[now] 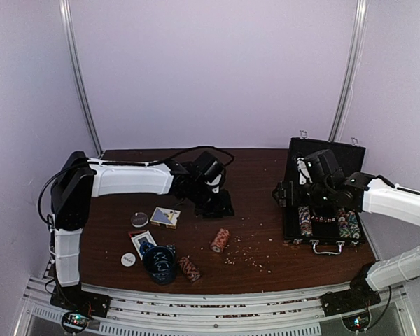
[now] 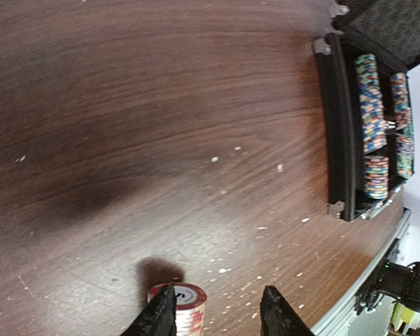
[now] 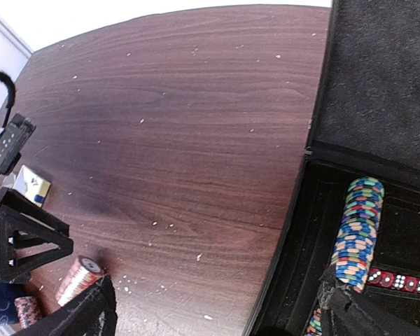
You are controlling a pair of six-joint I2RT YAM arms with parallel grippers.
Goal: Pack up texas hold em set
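The black case lies open at the right with its lid upright. Multicoloured chip rolls fill some of its slots, and red dice sit beside one roll. My right gripper hovers wide open over the case's left edge, holding nothing. My left gripper is open low over the table's middle. A red-and-white chip roll lies just beyond its left fingertip, ungripped. A second loose roll, two card decks and two dealer buttons lie at the front left.
A dark round cup with white scribbles stands near the front edge, between the lower card deck and the second roll. White crumbs speckle the wood in front of the case. The case's metal handle faces the table's front edge.
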